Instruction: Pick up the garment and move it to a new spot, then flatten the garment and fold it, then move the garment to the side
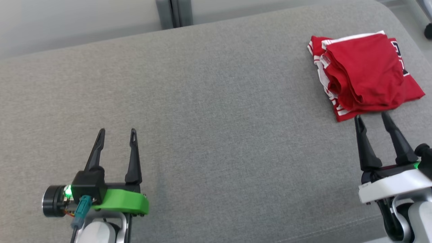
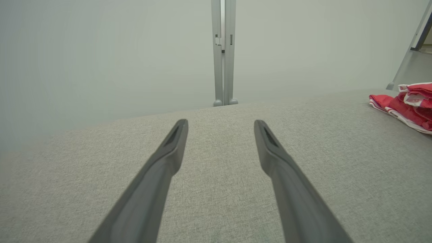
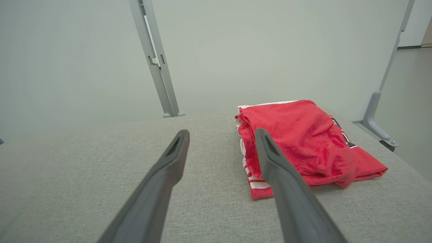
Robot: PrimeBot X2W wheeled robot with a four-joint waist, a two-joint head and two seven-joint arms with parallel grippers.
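The right gripper (image 1: 371,117) is hovering low over the grey surface (image 1: 216,118) with its two fingers spread wide, and it is gripping nothing. The garment (image 1: 366,76), red with white stripes at its edges, is lying folded in a loose, rumpled bundle just beyond that gripper's fingertips, ahead of them and slightly to their right. In the head view the tips are sitting right at the garment's near edge; whether they are touching the cloth cannot be told.

In the right wrist view the right gripper (image 3: 221,132) is pointing along the surface (image 3: 84,175). The garment (image 3: 303,145) is lying ahead of it, with its left edge showing just left of the right-hand finger, and the gap between the fingers is showing grey fabric and a strip of the red cloth. Dark lettering is showing on the garment's far right part.

The left gripper (image 1: 117,131) is likewise standing wide open and empty, well apart from the garment, which is lying far off to its right and ahead. In the left wrist view the left gripper (image 2: 221,123) is pointing over the surface (image 2: 101,168) toward a grey post (image 2: 222,50), which is standing past the surface's far edge. The garment (image 2: 408,108) is showing beyond the fingers, far to their right.
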